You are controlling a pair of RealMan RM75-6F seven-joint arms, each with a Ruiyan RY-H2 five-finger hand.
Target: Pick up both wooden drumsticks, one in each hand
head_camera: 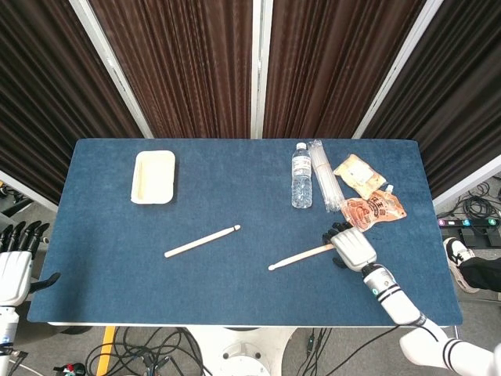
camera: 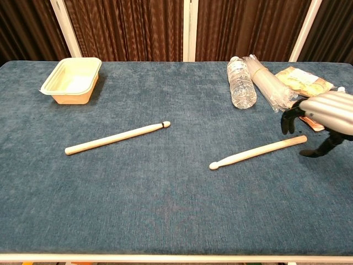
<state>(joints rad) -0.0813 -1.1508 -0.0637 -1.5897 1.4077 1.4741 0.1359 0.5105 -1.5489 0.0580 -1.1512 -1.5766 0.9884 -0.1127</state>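
Observation:
Two wooden drumsticks lie flat on the blue table. The left drumstick (head_camera: 201, 241) (camera: 117, 137) is near the middle, untouched. The right drumstick (head_camera: 301, 256) (camera: 257, 152) lies right of centre. My right hand (head_camera: 351, 247) (camera: 321, 117) hovers over its thick end, fingers spread and curved down, holding nothing. My left hand (head_camera: 16, 266) sits off the table's left edge, fingers apart and empty; the chest view does not show it.
A cream tray (head_camera: 153, 176) (camera: 73, 80) stands at the back left. A water bottle (head_camera: 301, 175) (camera: 241, 82), a bundle of plastic straws (head_camera: 325, 175) and snack packets (head_camera: 373, 210) lie at the back right, just beyond my right hand.

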